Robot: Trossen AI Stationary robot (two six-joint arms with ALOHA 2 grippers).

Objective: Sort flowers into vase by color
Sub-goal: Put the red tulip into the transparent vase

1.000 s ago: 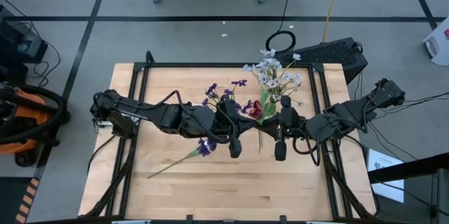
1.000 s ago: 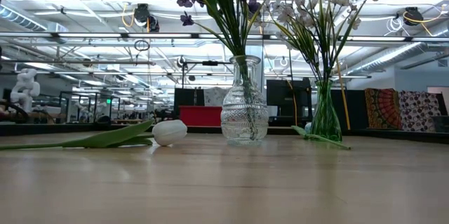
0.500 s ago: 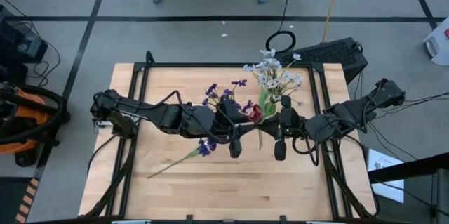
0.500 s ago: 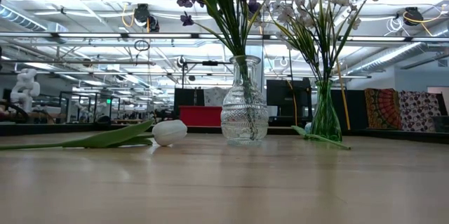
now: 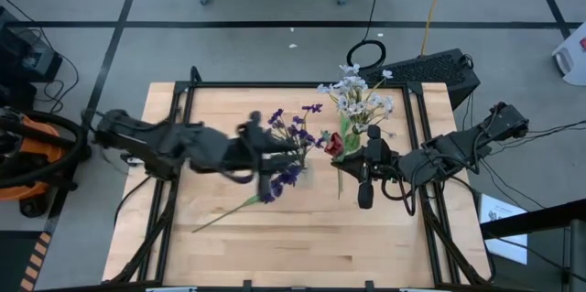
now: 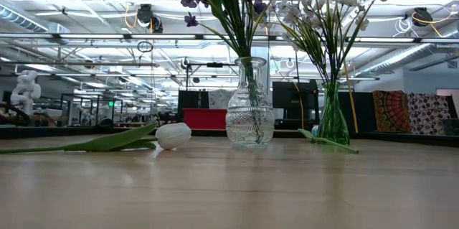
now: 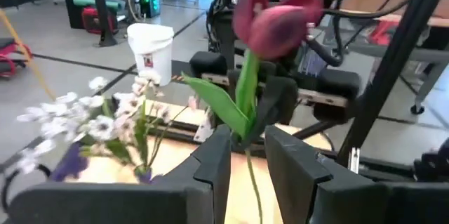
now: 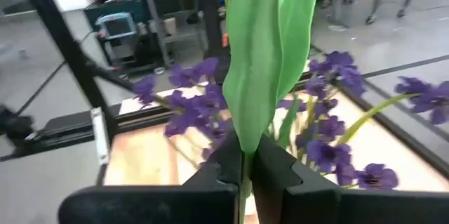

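A dark red tulip (image 5: 334, 144) with green leaves is at my right gripper (image 5: 348, 166), above the table's middle. That gripper is shut on it. My left gripper (image 5: 279, 162) is open, left of the tulip. In the left wrist view the bloom (image 7: 275, 19) shows beyond its fingertips, which touch nothing. A clear glass vase (image 6: 249, 114) holds purple sprigs (image 5: 293, 127). A green vase (image 6: 333, 118) holds white blossoms (image 5: 357, 100). A white tulip (image 6: 173, 134) lies on its side on the table. My right gripper pinches the red tulip by its green leaves and stem (image 8: 247, 122) between the two fingers, coming level from the table's right and lying across the stem. The tulip is lifted clear of the table. Its bloom points toward the far edge and its stem end (image 5: 340, 189) toward the near edge.
Black frame rails (image 5: 174, 118) run along the table's left and right sides. A black box (image 5: 430, 68) and a cable loop (image 5: 366, 52) sit at the far right corner. Bare wood (image 5: 302, 246) fills the near half. A loose green leaf (image 6: 326, 141) lies by the green vase.
My left arm has pulled back quickly toward the table's left edge, away from the red tulip, and shows blurred. The red tulip has stayed at my right gripper. The purple sprigs that the left arm had covered now show.
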